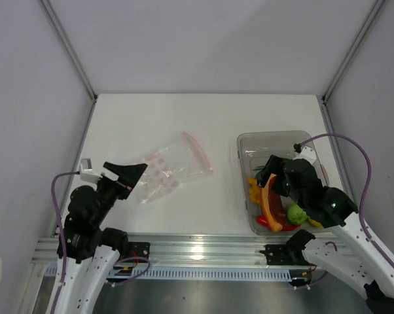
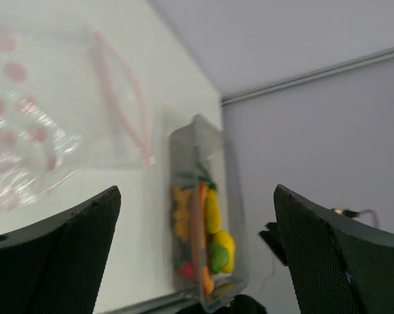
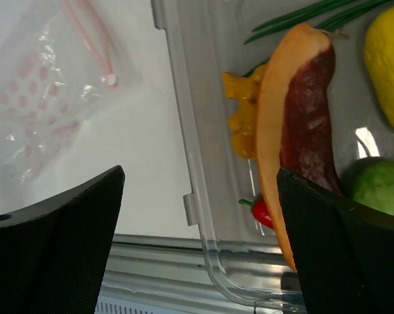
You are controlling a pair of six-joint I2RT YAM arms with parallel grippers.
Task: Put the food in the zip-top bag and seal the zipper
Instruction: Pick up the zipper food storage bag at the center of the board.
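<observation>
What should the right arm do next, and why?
Probably lower the right gripper onto the curved reddish-brown piece and close. Its jaws stand open and empty just above the bin, the food all lies there, and the bag looks empty.

White table (image 1: 184, 118), flat and matte, enclosed by pale grey walls (image 1: 203, 39) that meet at slanted metal frame posts (image 1: 69, 46). Rigid clear rectangular bin (image 1: 241, 176) stands on the table's right side, toward the front. Ribbed aluminium rail (image 1: 203, 250) runs along the near edge.
</observation>
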